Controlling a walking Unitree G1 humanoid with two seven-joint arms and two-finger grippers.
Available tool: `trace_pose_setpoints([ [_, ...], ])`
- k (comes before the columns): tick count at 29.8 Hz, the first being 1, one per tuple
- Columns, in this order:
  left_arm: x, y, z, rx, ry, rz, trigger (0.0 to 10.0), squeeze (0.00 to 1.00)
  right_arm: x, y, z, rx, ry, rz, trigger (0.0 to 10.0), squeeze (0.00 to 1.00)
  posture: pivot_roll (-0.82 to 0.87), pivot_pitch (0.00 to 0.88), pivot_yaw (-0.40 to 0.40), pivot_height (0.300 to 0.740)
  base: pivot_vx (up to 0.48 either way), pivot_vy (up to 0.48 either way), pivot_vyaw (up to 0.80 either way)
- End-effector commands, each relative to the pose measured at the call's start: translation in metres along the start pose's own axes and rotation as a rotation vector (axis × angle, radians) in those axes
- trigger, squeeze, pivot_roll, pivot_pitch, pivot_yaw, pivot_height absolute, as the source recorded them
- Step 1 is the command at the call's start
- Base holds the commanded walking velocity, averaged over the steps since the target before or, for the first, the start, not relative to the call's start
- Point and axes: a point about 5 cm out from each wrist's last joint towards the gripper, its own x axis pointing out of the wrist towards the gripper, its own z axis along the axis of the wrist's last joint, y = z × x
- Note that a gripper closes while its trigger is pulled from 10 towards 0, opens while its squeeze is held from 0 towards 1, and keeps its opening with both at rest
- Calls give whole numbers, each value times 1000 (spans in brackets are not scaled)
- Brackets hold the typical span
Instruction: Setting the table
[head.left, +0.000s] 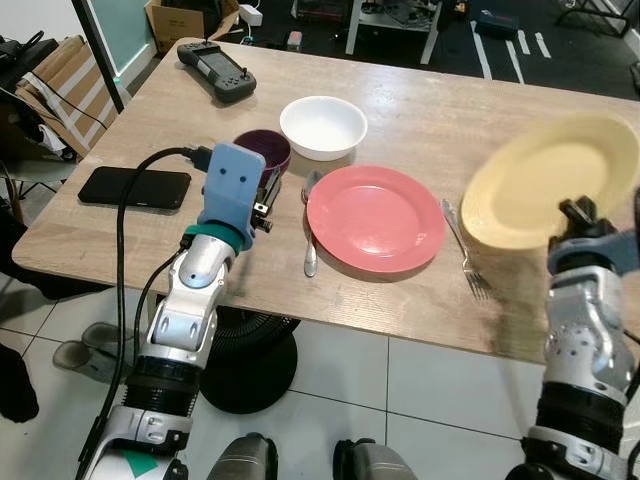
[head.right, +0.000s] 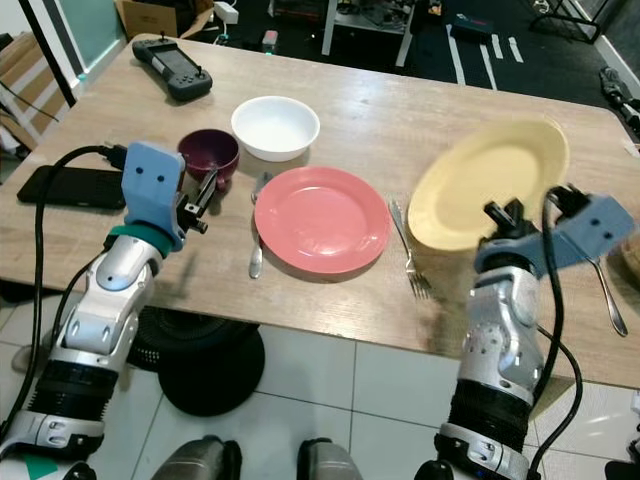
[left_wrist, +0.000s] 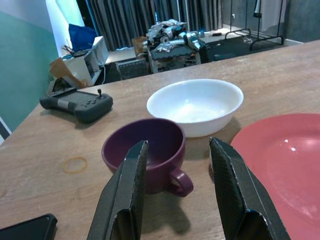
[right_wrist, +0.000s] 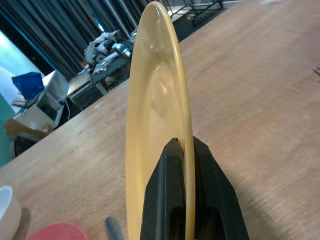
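- Left hand (left_wrist: 177, 200): fingers spread apart, nothing gripped, just before the purple mug (left_wrist: 145, 152) on the counter (head.left: 420, 120).
- White bowl (head.left: 323, 125): behind the mug.
- Pink plate (head.left: 375, 218): flat, between spoon (head.left: 311, 225) and fork (head.left: 465, 250).
- Right hand (right_wrist: 182, 150): fingers clamped on the yellow plate (head.right: 490, 185) rim, plate tilted above the counter.

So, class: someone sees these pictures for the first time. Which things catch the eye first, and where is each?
The yellow plate stands out most: the right hand pinches its rim and holds it tilted above the table's right side. Next is the red plate lying mid-table between a spoon and a fork. The left hand hovers open just before the purple cup, with a white bowl behind it.
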Motion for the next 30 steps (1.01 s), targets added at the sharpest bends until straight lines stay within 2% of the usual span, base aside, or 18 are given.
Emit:
trace_pose_setpoints([
  [1,-1,-4,0,-12,10,-28,10000,0,2,-26,8,79,5,-57,10000,0,54,28,47,740,0,0,0],
  [4,-1,-4,0,-12,10,-28,10000,0,2,-26,8,79,5,-57,10000,0,54,28,47,740,0,0,0],
  [5,-1,-8,1,-14,13,-62,10000,0,-1,-50,14,141,20,-93,10000,0,48,40,59,740,0,0,0],
  [6,-1,-8,1,-14,13,-62,10000,0,-1,-50,14,141,20,-93,10000,0,48,40,59,740,0,0,0],
  [7,-2,-16,5,14,-10,-147,10000,0,-5,-72,21,194,10,-138,10000,0,46,47,66,740,0,0,0],
  [8,-2,-16,5,14,-10,-147,10000,0,-5,-72,21,194,10,-138,10000,0,46,47,66,740,0,0,0],
  [9,-2,-26,11,71,-45,-252,10000,0,-9,-86,26,241,-5,-173,10000,0,46,52,70,740,0,0,0],
  [11,-2,-26,11,71,-45,-252,10000,0,-9,-86,26,241,-5,-173,10000,0,46,52,70,740,0,0,0],
  [12,-4,-36,29,192,-133,-505,10000,0,-13,-95,29,268,-31,-205,10000,0,48,58,78,740,0,0,0],
  [13,-4,-36,29,192,-133,-505,10000,0,-13,-95,29,268,-31,-205,10000,0,48,58,78,740,0,0,0],
  [14,-5,-38,36,221,-155,-599,10000,0,-15,-96,30,276,-37,-209,10000,0,48,58,78,740,0,0,0],
  [16,-5,-38,36,221,-155,-599,10000,0,-15,-96,30,276,-37,-209,10000,0,48,58,78,740,0,0,0],
  [17,-7,-36,46,216,-161,-726,10000,0,-16,-97,30,297,-29,-207,10000,0,45,58,80,740,0,0,0],
  [19,-7,-36,46,216,-161,-726,10000,0,-16,-97,30,297,-29,-207,10000,0,45,58,80,740,0,0,0],
  [20,-9,-34,53,201,-158,-835,10000,0,-17,-94,26,334,11,-171,10000,0,44,56,78,740,0,0,0],
  [21,-8,-32,59,208,-165,-887,10000,0,-20,-86,19,366,73,-113,10000,0,34,56,79,740,0,0,0],
  [26,-7,-35,64,204,-182,-942,10000,0,-28,-67,1,409,194,1,10000,0,24,56,73,740,0,0,0],
  [30,-10,-41,68,164,-192,-984,10000,0,-31,-55,-5,438,224,63,10000,0,18,53,66,740,0,0,0],
])
